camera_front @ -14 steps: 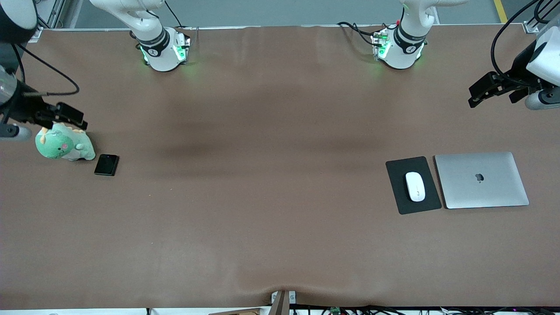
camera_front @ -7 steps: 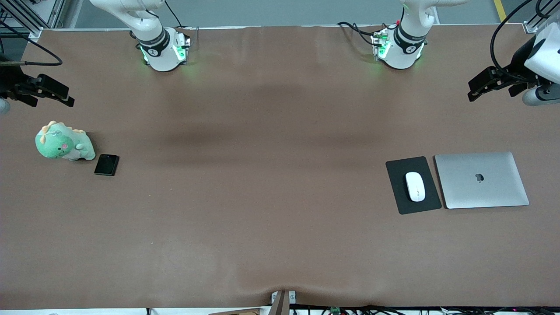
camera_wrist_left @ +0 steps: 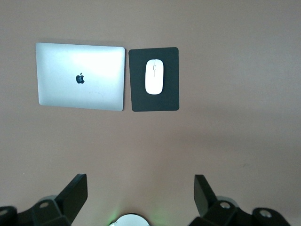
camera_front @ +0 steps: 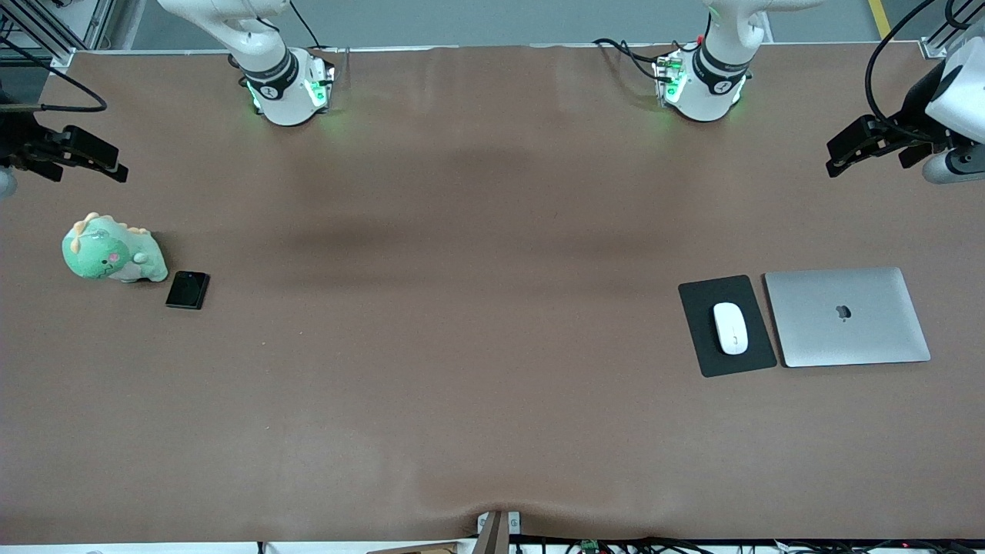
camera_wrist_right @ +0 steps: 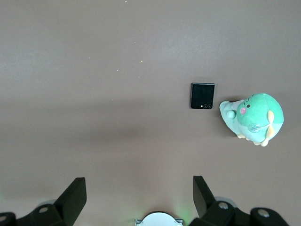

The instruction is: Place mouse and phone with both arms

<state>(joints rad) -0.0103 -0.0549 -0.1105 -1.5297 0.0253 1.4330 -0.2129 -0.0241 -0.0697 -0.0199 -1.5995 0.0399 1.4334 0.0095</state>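
The glossy white oval mouse (camera_front: 730, 328) lay on a matte dark pad (camera_front: 726, 362) beside a silver laptop (camera_front: 846, 316) bearing an apple logo; the black glossy phone (camera_front: 187, 290) lay beside a plush green dinosaur (camera_front: 111, 254); the left hand (camera_front: 846, 152) and the right hand (camera_front: 104, 160), both partly cut off, hung wide and empty over the brown tabletop (camera_front: 462, 346).

At my left arm's end of the brown surface (camera_front: 477, 400) I see a closed silver laptop (camera_front: 846, 317), with a dark pad (camera_front: 750, 362) just beside it. At my right arm's end sits a green plush dinosaur (camera_front: 111, 256).
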